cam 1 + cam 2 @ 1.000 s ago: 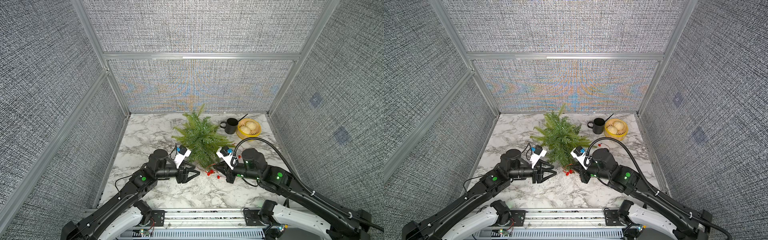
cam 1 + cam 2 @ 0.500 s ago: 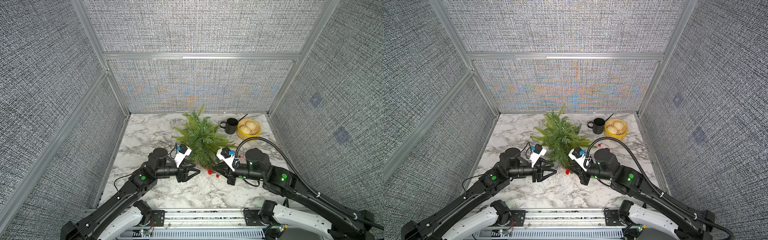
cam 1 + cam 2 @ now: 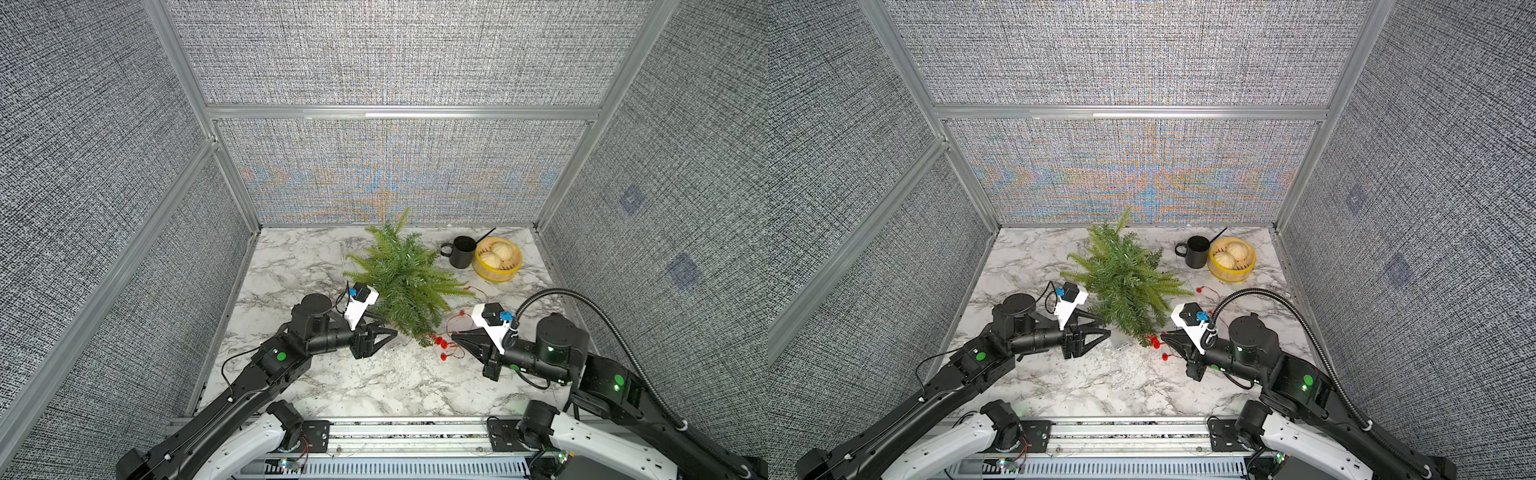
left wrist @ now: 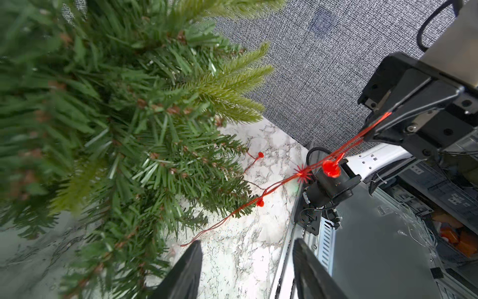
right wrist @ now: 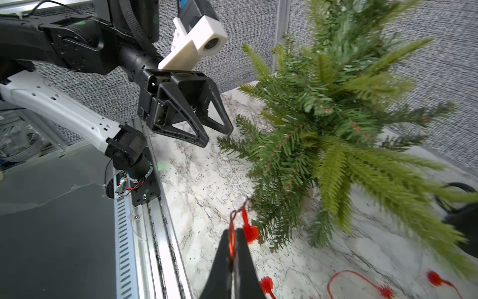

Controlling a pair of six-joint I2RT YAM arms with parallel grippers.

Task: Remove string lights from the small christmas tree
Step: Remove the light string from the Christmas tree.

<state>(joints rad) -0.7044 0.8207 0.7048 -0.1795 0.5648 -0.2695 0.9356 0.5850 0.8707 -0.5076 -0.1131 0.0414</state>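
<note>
R hand (image 5: 234,233) clamped on string lights (image 4: 331,168); wire runs into small christmas tree (image 3: 405,282) low branches, rest loose on desk (image 3: 332,382). L hand (image 5: 216,136) open, empty, beside the tree. Wire is thin, floppy and prob. snags on needles; grip near the bulbs.

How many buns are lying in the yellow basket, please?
2. Both lie in the yellow basket beside the black mug: one bun toward the back, the other bun just in front. None looks hidden.
</note>
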